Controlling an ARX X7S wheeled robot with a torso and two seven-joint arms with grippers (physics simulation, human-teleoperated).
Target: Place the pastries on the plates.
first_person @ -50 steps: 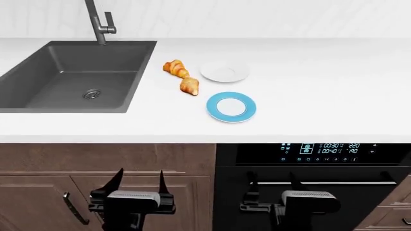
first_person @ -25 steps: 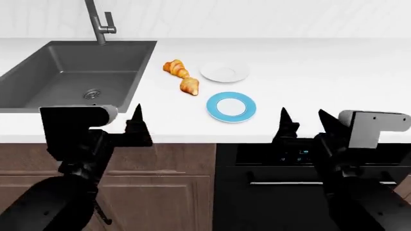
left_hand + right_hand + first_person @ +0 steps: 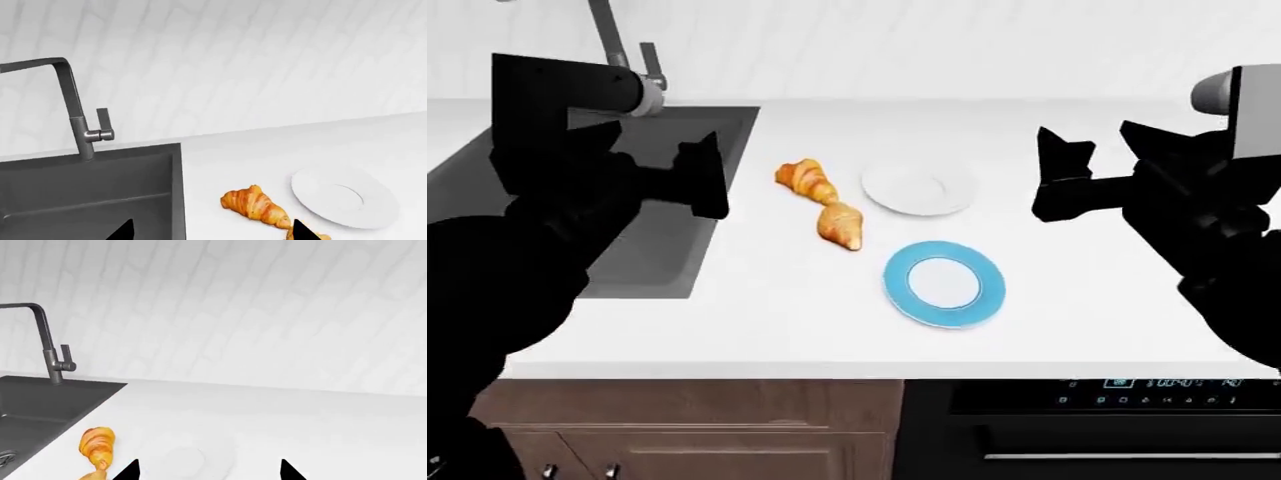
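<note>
the two croissants (image 3: pixel 822 204) lay end to end on the bench (image 3: pixel 761 310), long axes toward 5 o'clock, at 3 o'clock from the nearer, released left fingers (image 3: pixel 703 175).

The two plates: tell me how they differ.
The white plate is plain white all over; the blue plate has a wide light-blue rim around a white centre. The white plate lies farther back on the counter, beside the rear croissant; the blue plate lies nearer the front edge, right of the front croissant. Both are round, lie flat and hold nothing yet.
</note>
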